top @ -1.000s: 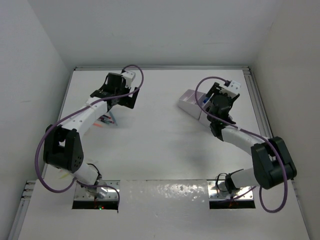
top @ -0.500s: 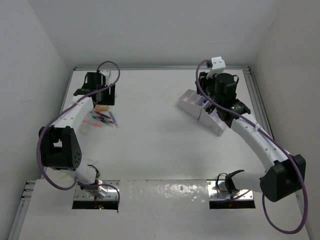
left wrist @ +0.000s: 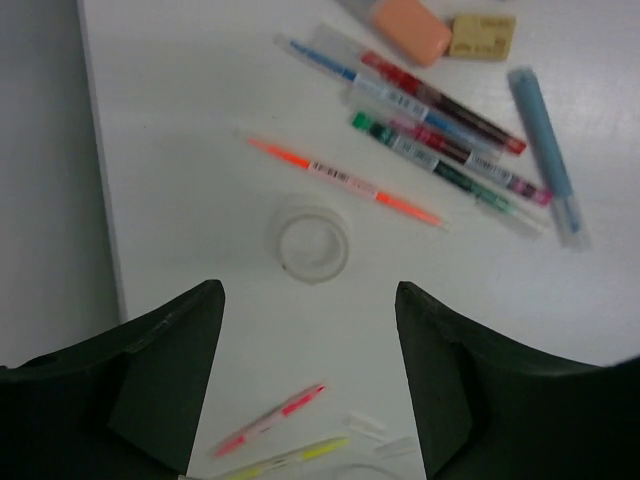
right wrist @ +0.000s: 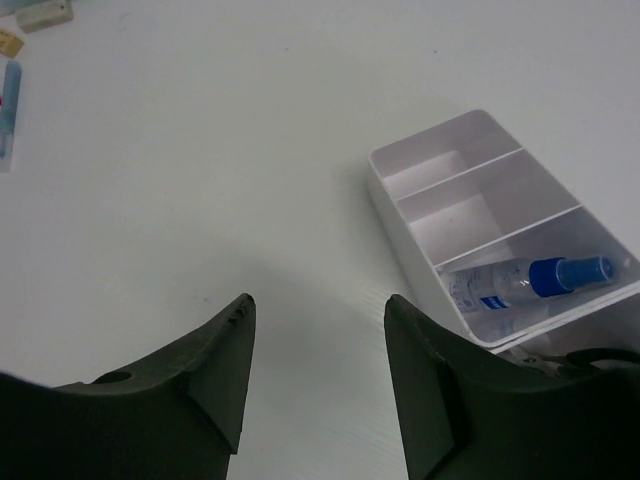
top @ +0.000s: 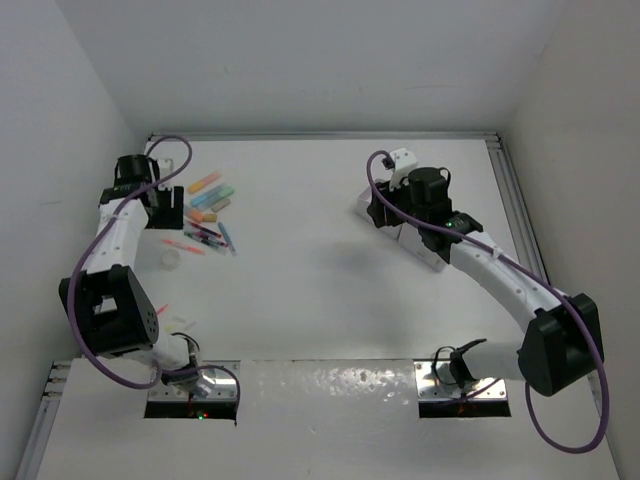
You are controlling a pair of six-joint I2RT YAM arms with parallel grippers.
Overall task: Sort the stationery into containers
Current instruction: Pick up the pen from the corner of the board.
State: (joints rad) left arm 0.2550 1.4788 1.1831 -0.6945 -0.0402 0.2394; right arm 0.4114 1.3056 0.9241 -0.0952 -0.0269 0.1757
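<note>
The left gripper (left wrist: 308, 295) hangs over the bench (top: 300, 300) near its far-left corner. Its jaws are spread wide, with nothing held or touched between them. Just beyond the fingertips lies a clear ring (left wrist: 312, 243), then an orange pen (left wrist: 345, 182), and past that a row of pens (left wrist: 440, 130). The highlighters (top: 208, 200) lie loose closer to the far edge. The right gripper (right wrist: 318, 305), towards the far-right corner, also has its jaws wide apart and empty, over bare bench just beside the organiser (right wrist: 470, 215). A blue-capped bottle (right wrist: 525, 280) lies flat in one compartment, and the two compartments beyond it hold nothing.
</note>
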